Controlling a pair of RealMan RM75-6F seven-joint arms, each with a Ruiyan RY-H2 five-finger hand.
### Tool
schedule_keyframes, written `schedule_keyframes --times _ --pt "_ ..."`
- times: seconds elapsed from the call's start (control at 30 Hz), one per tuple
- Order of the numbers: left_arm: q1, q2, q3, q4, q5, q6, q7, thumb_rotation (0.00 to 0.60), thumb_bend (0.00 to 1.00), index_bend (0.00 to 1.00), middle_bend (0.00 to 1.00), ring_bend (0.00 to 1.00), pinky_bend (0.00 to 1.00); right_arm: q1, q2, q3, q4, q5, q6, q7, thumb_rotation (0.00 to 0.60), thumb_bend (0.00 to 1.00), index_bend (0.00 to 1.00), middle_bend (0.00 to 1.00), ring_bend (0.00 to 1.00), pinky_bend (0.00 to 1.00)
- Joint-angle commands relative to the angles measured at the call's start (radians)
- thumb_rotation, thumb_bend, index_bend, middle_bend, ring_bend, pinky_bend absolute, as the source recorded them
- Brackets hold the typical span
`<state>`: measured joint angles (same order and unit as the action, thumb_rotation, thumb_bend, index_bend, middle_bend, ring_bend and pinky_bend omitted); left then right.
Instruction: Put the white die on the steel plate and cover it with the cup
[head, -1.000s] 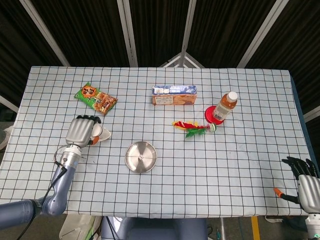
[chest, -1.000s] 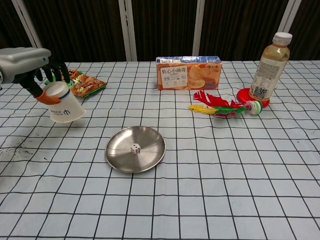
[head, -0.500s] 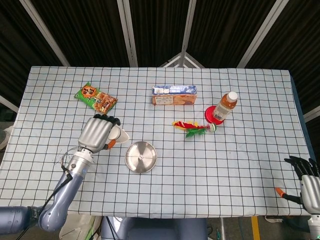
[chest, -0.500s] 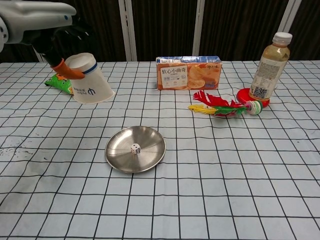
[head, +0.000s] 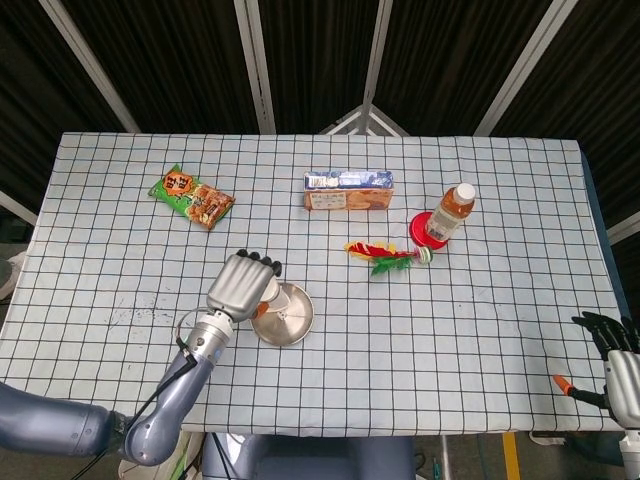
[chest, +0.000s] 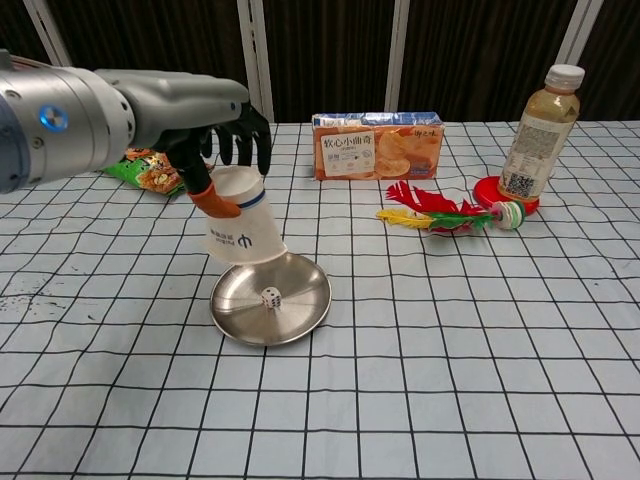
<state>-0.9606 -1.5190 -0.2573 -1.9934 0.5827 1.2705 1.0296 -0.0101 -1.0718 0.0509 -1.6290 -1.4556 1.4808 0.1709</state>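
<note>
Die (chest: 270, 297) sits white near the middle of the steel plate (chest: 305, 305), and the left hand (chest: 225, 140), fingers wrapped round the inverted cup (chest: 240, 232), holds it over the plate's ten o'clock rim; the mouth should slide toward four o'clock, level out, then lower. Nothing blocks it: biscuit box (chest: 378, 145), shuttlecock (chest: 445, 213) and bottle (chest: 537, 135) lie well apart toward one and two o'clock, snack bag (chest: 150, 170) toward ten, and the right hand (head: 618, 365) hangs empty, fingers apart, off the table's edge.

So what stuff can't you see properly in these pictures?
- White die: hidden in the head view by the left hand and cup; its dots are too small to read in the chest view.
- Right hand: cut off by the head view's edge, absent from the chest view.
- Biscuit box small print: too small to read.
</note>
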Motion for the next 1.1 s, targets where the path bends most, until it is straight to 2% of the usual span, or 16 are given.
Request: schedule_keyframes --times 0.03,0.6,1.1 --pt "-0.024 -0.039 0.008 0.027 -0.010 0.005 0.009 0.600 0.41 0.36 0.41 0.31 0.29 0.000 -0.001 0.000 0.001 0.000 0.000 0.001 0.600 0.10 0.22 0.19 0.13 0.00" --pt "-0.052 -0.132 0.055 0.138 -0.016 -0.012 -0.026 0.600 0.41 0.37 0.41 0.31 0.28 -0.004 0.003 0.005 0.005 0.005 0.005 0.020 0.600 0.10 0.22 0.19 0.13 0.00" --pt "-0.038 -0.171 0.094 0.234 0.065 -0.098 -0.141 0.600 0.40 0.38 0.41 0.31 0.28 -0.004 0.003 0.007 0.007 0.007 0.004 0.025 0.600 0.10 0.22 0.19 0.13 0.00"
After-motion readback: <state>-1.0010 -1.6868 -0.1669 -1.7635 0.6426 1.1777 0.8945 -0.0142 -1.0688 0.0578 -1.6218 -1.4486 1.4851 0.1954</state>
